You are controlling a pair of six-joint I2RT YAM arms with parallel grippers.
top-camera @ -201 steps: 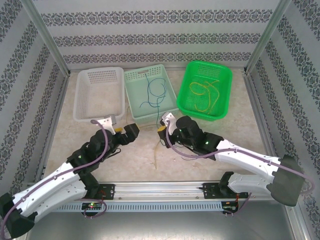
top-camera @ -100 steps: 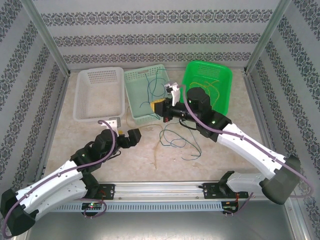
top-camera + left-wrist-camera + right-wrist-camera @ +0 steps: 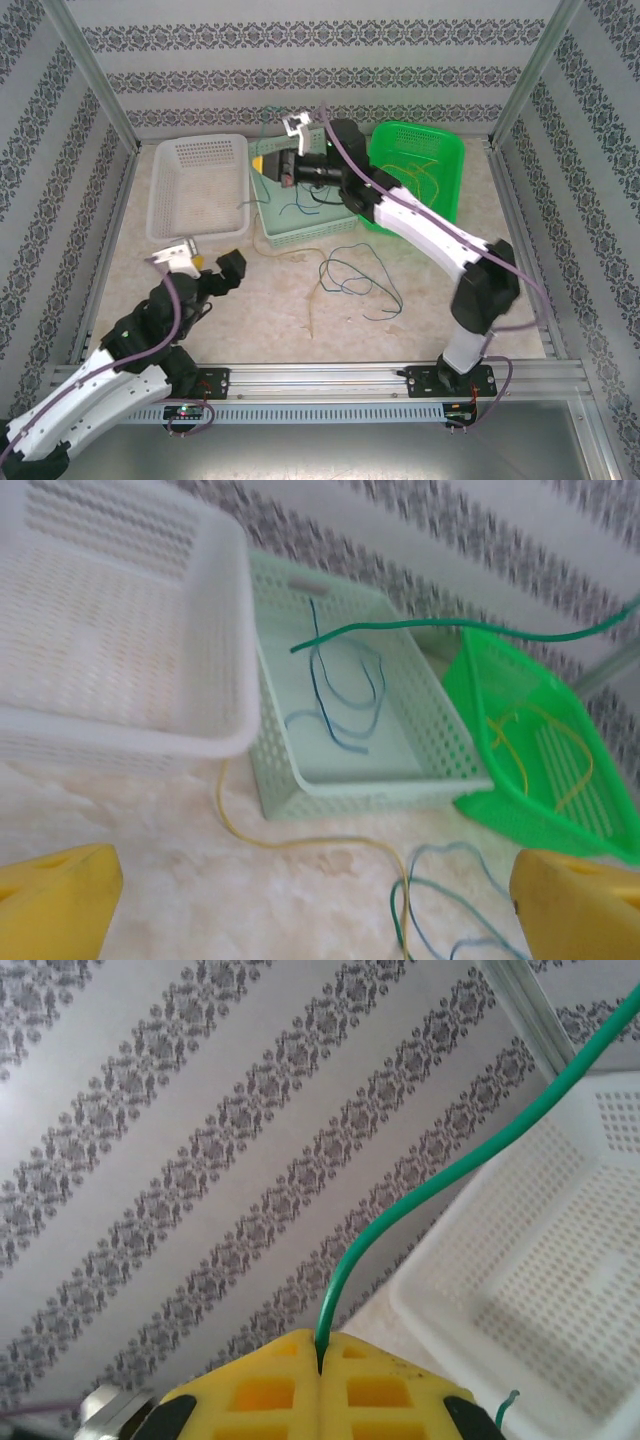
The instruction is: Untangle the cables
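- Our right gripper [image 3: 320, 1360] is clamped tight on a dark green wire [image 3: 430, 1190]. It is raised above the back of the mint basket [image 3: 300, 235], just beside the white basket [image 3: 160, 205].
- Our left gripper [image 3: 211, 261] hangs well above the table in front of the white basket, jaws spread wide with nothing between them.
- Sorted so far, as we judge it: blue wires [image 3: 340, 695] lie in the mint basket and yellow wires [image 3: 535, 750] in the green basket [image 3: 450, 190].
- Left to do: a loose knot of blue and green wires [image 3: 355, 275] lies on the table in front of the baskets, and a yellow wire [image 3: 300, 842] trails beside it.
- The strands are so fine from above that we cannot tell whether the lifted green wire hangs free of that knot.
- We reckon the task is roughly half done.
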